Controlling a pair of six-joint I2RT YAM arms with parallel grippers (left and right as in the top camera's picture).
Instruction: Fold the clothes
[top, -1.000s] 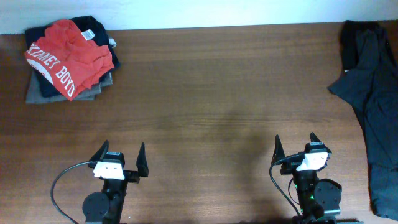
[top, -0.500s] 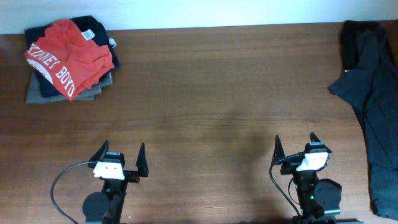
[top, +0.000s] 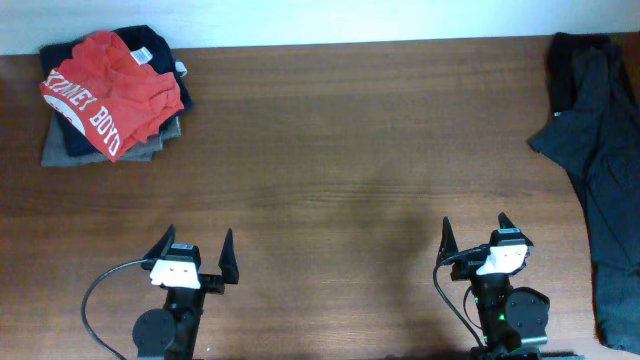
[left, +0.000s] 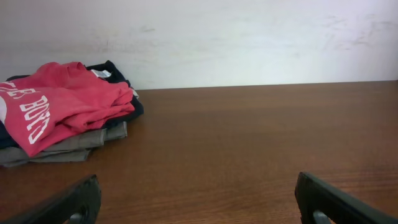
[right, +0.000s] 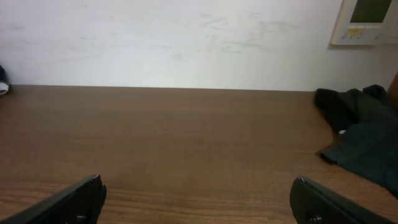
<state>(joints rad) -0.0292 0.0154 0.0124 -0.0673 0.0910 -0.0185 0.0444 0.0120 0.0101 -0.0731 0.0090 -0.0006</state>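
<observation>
Standing at the near edge, the left tool (top: 194, 250) and right tool (top: 476, 234) are both released, jaws wide, grasping nothing. A red shirt (top: 110, 90) tops a folded stack (top: 62, 148) at the far left of the surface (top: 350, 150). Unfolded dark clothes (top: 605, 180) lie crumpled along the right edge, well apart from both tools.

red shirt (left: 59, 109) tops folded stack, table (left: 249, 143) far-left | left claw (left: 198, 200) spread wide, empty

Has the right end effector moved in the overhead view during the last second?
No. The right end effector stays in the same place, open, just as far from the dark garment lying at the right side as before.
</observation>
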